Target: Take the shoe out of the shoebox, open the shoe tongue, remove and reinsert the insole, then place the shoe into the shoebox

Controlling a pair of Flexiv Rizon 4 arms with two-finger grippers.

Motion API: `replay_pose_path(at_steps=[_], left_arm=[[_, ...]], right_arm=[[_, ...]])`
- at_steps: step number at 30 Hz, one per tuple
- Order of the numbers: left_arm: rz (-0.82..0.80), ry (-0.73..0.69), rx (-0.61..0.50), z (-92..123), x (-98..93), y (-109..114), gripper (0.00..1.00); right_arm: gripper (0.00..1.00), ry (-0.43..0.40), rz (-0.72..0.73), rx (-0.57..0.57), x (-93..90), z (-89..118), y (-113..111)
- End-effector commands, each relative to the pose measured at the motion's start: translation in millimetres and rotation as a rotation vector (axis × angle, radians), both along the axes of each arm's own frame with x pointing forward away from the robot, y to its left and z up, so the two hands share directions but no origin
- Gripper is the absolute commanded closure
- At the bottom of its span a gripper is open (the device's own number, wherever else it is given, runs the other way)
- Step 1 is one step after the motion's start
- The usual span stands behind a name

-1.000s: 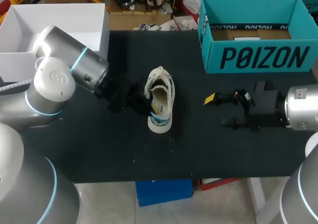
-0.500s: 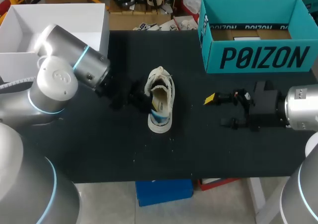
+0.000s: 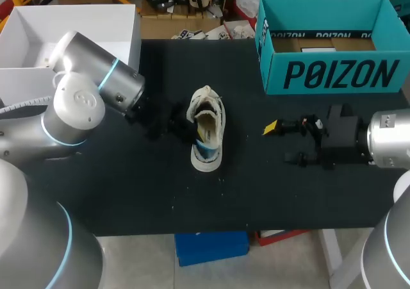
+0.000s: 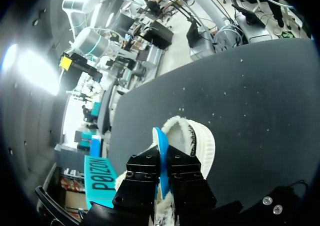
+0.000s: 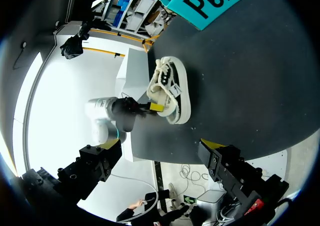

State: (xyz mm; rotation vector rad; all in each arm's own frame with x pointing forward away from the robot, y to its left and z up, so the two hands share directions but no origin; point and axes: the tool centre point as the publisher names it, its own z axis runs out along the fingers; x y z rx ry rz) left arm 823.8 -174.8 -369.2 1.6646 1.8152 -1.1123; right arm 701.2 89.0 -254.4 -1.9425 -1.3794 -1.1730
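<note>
A white sneaker (image 3: 206, 127) lies in the middle of the black table, its opening facing up. My left gripper (image 3: 191, 135) is at the shoe's heel side, shut on the edge of a blue insole (image 4: 162, 158) that stands partly out of the shoe (image 4: 197, 141). The insole's blue end (image 3: 202, 150) shows inside the heel. My right gripper (image 3: 282, 143) hangs open to the right of the shoe, well apart from it, with nothing between its fingers. In the right wrist view the shoe (image 5: 172, 88) lies far ahead of that gripper (image 5: 160, 147), with the left arm beside it.
The teal shoebox (image 3: 333, 74) stands open at the back right of the table. A white open box (image 3: 96, 26) sits at the back left, behind my left arm. Bare black tabletop lies in front of the shoe.
My left arm has shifted slightly to the right, toward the shoe, with the insole still in its grip. The right arm and the shoe have stayed put.
</note>
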Motion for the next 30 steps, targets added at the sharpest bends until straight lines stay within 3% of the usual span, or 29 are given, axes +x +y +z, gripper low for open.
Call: replay_pose_path(at_steps=[1, 13, 15, 19, 22, 24, 26, 30], left_arm=[[0.006, -0.004, 0.011, -5.4, 8.2, -3.4, 1.00], [0.015, -0.005, 0.033, -10.4, 14.6, -5.6, 1.00], [0.000, -0.001, 0.035, -10.6, 11.4, -8.5, 0.85], [-0.019, 0.016, 0.044, -14.4, 2.1, -11.6, 0.94], [-0.024, 0.030, 0.060, -20.2, -1.7, -11.0, 0.94], [-0.030, 0.043, 0.081, -24.5, -2.5, -9.5, 0.87], [-0.032, 0.045, 0.084, -24.6, -5.0, -8.8, 0.70], [-0.041, 0.042, 0.090, -14.5, -5.2, -5.3, 0.57]], right_arm=[[0.00, 0.001, 0.000, -0.001, -0.4, 0.5, 0.0], [0.00, 0.001, 0.000, -0.001, -0.4, 0.5, 0.0], [0.00, 0.001, 0.000, -0.001, -0.4, 0.5, 0.0], [0.00, 0.001, 0.000, -0.001, -0.4, 0.5, 0.0], [0.00, 0.001, 0.000, -0.001, -0.4, 0.5, 0.0], [0.00, 0.001, 0.000, -0.001, -0.4, 0.5, 0.0], [0.00, 0.001, 0.000, -0.001, -0.4, 0.5, 0.0], [0.00, 0.001, 0.000, -0.001, -0.4, 0.5, 0.0]])
